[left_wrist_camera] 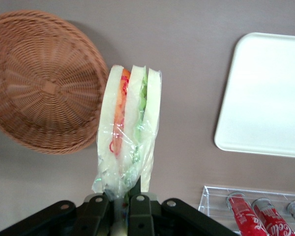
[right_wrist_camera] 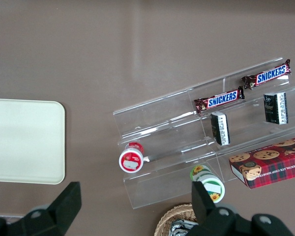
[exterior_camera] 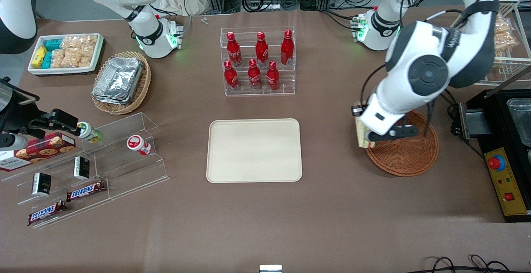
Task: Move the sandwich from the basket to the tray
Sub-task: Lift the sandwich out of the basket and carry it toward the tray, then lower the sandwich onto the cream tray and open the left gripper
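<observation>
My left gripper is shut on the plastic-wrapped sandwich, a white-bread wedge with orange and green filling. It holds the sandwich in the air just past the rim of the round reddish-brown basket, on the side toward the tray. The basket holds nothing in the left wrist view. The cream tray lies flat at the table's middle, apart from the gripper, toward the parked arm's end. The tray carries nothing.
A clear rack of red cola bottles stands farther from the front camera than the tray. A black device with a red button sits beside the basket at the working arm's end. A snack shelf lies toward the parked arm's end.
</observation>
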`<state>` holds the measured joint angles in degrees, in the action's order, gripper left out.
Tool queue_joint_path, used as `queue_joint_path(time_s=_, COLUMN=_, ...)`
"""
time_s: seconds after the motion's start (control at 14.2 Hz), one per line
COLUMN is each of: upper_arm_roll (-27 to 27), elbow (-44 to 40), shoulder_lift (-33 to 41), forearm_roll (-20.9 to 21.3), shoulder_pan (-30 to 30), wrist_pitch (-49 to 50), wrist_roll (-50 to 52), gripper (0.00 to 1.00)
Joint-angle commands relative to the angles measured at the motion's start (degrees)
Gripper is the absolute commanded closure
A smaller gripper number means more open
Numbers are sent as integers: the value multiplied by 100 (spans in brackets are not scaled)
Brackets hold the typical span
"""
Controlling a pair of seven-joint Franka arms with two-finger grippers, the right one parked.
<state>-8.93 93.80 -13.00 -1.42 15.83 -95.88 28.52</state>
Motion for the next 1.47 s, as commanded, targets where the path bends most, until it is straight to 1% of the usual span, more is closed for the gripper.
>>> queue_joint_path(time_s=0.0, upper_arm_roll=50, elbow=-484, shoulder_lift=-562, forearm_roll=19, shoulder_pan=560, wrist_pitch=-97, wrist_roll=250, gripper=86)
queue_joint_path(time_s=0.07, upper_arm_roll=50, elbow=-686, shoulder_lift=-764, forearm_roll=10, shoulder_pan=771, wrist_pitch=-141, wrist_roll=399, gripper=86)
queue_joint_path(time_s=0.21, upper_arm_roll=50, elbow=-1081, shoulder_lift=-1256, forearm_roll=-51, shoulder_pan=1000, wrist_pitch=-359, wrist_roll=898, gripper=88)
queue_joint_path(time_s=0.28, upper_arm_roll=50, elbow=-1153, shoulder_lift=-1441, forearm_roll=-60, shoulder_pan=1114, wrist_pitch=-535, wrist_roll=1101, gripper=90)
queue_joint_path(time_s=0.42, upper_arm_roll=50, elbow=-1145, shoulder_lift=-1696, forearm_roll=-60, shoulder_pan=1326, wrist_pitch=-1000, wrist_roll=1314, gripper=91)
queue_joint_path(time_s=0.7, upper_arm_roll=-21, elbow=-1127, shoulder_lift=-2188, forearm_roll=-51, shoulder_pan=1370, wrist_pitch=-1739, wrist_roll=1349, gripper=90)
queue_joint_path(time_s=0.91, upper_arm_roll=-21, elbow=-1127, shoulder_lift=-2496, forearm_roll=-60, shoulder_pan=1458, wrist_pitch=-2038, wrist_roll=1367, gripper=90)
queue_joint_path(time_s=1.12, upper_arm_roll=-38, elbow=-1127, shoulder_lift=-2830, forearm_roll=-42, shoulder_pan=1467, wrist_pitch=-2530, wrist_roll=1639, gripper=90)
queue_joint_path(time_s=1.33, upper_arm_roll=-38, elbow=-1109, shoulder_lift=-2989, forearm_roll=-34, shoulder_pan=1467, wrist_pitch=-2620, wrist_roll=1613, gripper=89)
queue_joint_path(time_s=1.4, upper_arm_roll=-38, elbow=-1118, shoulder_lift=-3050, forearm_roll=-25, shoulder_pan=1458, wrist_pitch=-2628, wrist_roll=1596, gripper=85)
